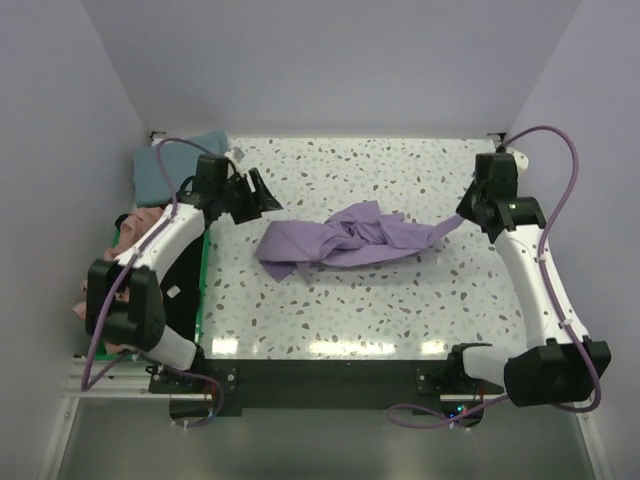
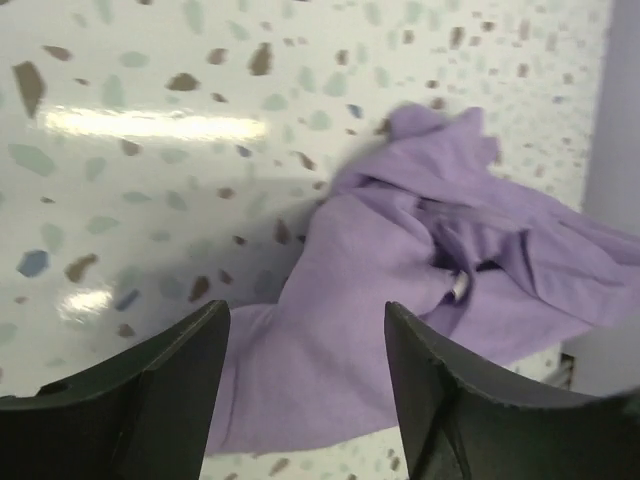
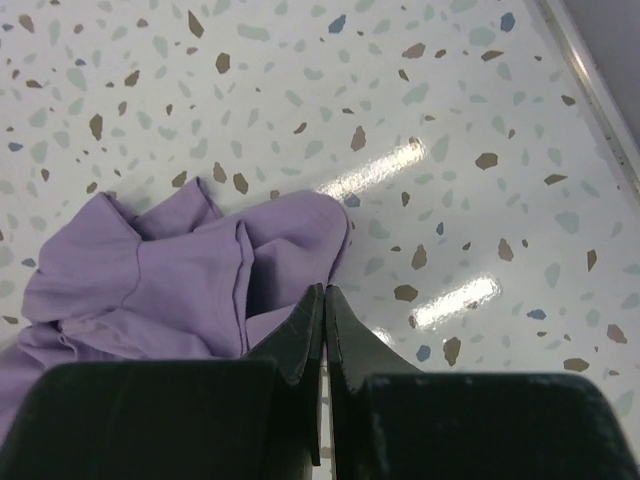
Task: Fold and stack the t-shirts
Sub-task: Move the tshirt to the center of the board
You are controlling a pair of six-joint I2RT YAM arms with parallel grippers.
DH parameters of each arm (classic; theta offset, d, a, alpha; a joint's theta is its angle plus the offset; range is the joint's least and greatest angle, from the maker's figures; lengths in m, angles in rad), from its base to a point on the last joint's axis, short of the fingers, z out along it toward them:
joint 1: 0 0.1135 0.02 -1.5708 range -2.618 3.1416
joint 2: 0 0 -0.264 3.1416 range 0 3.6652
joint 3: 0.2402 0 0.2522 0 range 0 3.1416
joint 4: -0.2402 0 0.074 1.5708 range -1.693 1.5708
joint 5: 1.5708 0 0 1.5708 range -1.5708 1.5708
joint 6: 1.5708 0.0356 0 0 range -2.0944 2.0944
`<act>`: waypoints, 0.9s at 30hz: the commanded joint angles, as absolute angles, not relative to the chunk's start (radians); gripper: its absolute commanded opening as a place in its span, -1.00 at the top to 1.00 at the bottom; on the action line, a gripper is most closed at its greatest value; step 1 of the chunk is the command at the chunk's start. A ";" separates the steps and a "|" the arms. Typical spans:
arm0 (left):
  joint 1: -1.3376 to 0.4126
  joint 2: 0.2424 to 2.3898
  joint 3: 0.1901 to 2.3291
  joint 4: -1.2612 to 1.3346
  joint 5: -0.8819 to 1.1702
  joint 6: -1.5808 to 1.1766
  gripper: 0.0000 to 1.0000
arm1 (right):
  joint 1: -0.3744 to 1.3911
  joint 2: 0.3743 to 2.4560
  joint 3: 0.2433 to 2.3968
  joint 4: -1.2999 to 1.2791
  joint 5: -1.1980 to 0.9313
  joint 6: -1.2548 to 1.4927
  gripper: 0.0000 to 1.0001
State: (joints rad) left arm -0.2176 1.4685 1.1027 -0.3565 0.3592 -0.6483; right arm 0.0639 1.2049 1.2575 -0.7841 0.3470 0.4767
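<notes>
Lavender t-shirt (image 1: 340, 240) crumpled — right pincer (image 1: 459, 221) pinches it, left pincer (image 1: 263, 196) spread.

T-shirt (image 1: 340, 240) at centre of table (image 1: 400, 180), other shirts (image 1: 165, 175) piled left

t-shirt (image 1: 340, 240): lavender | table (image 1: 400, 300): white, brown-grey speckles | bin (image 1: 203, 285): green | cables (image 1: 541, 128): purple

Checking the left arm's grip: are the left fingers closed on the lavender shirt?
No, the left fingers stand wide apart, with the lavender shirt showing through the open gap between them.
</notes>
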 commanded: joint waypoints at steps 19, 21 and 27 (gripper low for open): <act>-0.537 1.201 0.723 -0.526 -0.103 -0.669 -0.07 | 0.055 1.313 1.184 -0.687 0.179 0.491 1.00; -0.540 1.193 0.709 -0.515 -0.104 -0.676 -0.04 | 0.057 1.307 1.178 -0.687 0.181 0.488 1.00; -0.557 1.247 0.660 -0.405 -0.054 -0.701 0.03 | 0.055 1.289 1.146 -0.687 0.164 0.492 1.00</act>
